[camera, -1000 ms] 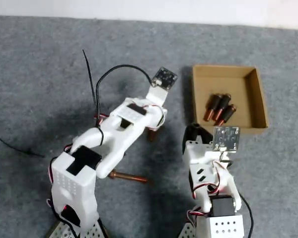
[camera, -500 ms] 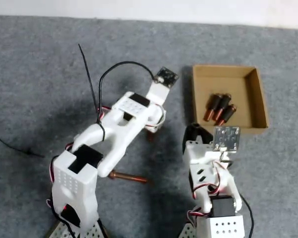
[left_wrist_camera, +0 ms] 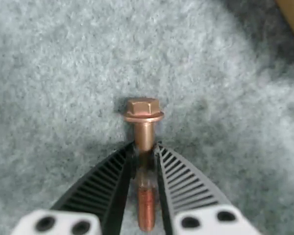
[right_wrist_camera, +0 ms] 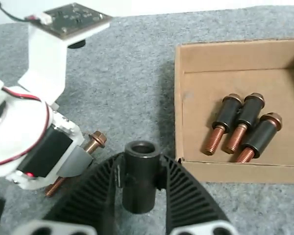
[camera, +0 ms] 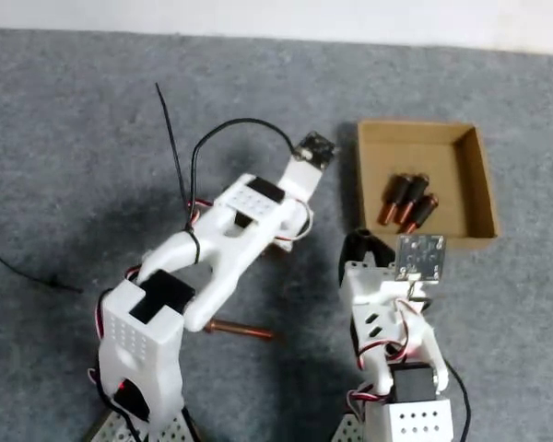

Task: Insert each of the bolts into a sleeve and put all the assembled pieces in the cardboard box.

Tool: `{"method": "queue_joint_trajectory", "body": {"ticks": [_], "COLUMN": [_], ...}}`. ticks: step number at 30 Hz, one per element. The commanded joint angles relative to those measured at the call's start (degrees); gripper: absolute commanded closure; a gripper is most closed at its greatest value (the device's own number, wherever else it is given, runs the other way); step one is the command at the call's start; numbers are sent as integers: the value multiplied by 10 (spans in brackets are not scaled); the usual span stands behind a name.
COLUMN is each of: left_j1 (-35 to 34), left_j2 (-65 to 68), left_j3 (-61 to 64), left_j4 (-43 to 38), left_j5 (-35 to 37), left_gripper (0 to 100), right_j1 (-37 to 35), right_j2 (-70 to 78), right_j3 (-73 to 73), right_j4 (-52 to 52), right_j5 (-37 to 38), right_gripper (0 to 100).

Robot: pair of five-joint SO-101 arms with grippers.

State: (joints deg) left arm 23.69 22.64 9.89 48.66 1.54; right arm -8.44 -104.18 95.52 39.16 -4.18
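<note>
My left gripper (left_wrist_camera: 144,148) is shut on the shank of a copper bolt (left_wrist_camera: 143,113), its hex head pointing away from the fingers, just above the grey mat. The right wrist view also catches this bolt (right_wrist_camera: 92,142). My right gripper (right_wrist_camera: 140,159) is shut on a black sleeve (right_wrist_camera: 139,178) held upright with its bore facing up, a short way from the bolt and in front of the cardboard box (right_wrist_camera: 225,56). Three assembled pieces (camera: 407,201) lie side by side inside the box (camera: 415,134). A second loose bolt (camera: 241,329) lies on the mat under the left arm.
A thin black cable tie (camera: 37,276) lies on the mat at the far left. The left arm's black cable (camera: 203,147) loops above its wrist. Grey mat (camera: 74,138) covers the table, with free room left of and behind the arms.
The left arm's wrist has turned a little, and its gripper has closed on the bolt. The right arm has stayed still.
</note>
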Motion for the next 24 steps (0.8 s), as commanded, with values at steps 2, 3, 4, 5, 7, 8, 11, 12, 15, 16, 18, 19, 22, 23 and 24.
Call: {"method": "queue_joint_trajectory", "body": {"ticks": [2, 3, 4, 5, 7, 8, 11, 12, 15, 16, 18, 19, 22, 23, 24], "left_j1": [1, 2, 2, 2, 2, 2, 2, 2, 2, 2, 2, 2, 2, 2, 2], "left_j2": [-29, -42, -57, -77, -125, -152, -244, -278, -385, -422, -494, -529, -627, -660, -692], "left_j3": [-10, -6, 3, 13, 44, 62, 135, 165, 263, 298, 366, 399, 486, 507, 526], "left_j4": [10, 11, 10, 9, 7, 3, -34, -52, -120, -146, -201, -230, -299, -313, -323], "left_j5": [4, 4, 5, 5, 5, 5, 5, 5, 5, 5, 5, 5, 5, 5, 5], "left_gripper": [995, 995, 995, 995, 995, 995, 995, 995, 995, 995, 995, 995, 995, 995, 995], "right_j1": [4, 4, 4, 4, 4, 2, 2, 1, 1, 1, 1, 1, -8, -18, -29], "right_j2": [-7, -7, -7, -7, -7, -7, -7, -7, -7, -7, -7, -7, -7, -7, -7], "right_j3": [8, 8, 8, 8, 8, 8, 8, 8, 8, 8, 9, 9, 9, 10, 12], "right_j4": [-20, -20, -20, -20, -21, -21, -21, -21, -22, -26, -44, -47, -47, -47, -47], "right_j5": [6, 6, 6, 6, 6, 6, 6, 6, 6, 6, 6, 6, 6, 6, 6], "right_gripper": [994, 994, 994, 994, 994, 994, 994, 994, 994, 994, 994, 994, 994, 994, 994]}}
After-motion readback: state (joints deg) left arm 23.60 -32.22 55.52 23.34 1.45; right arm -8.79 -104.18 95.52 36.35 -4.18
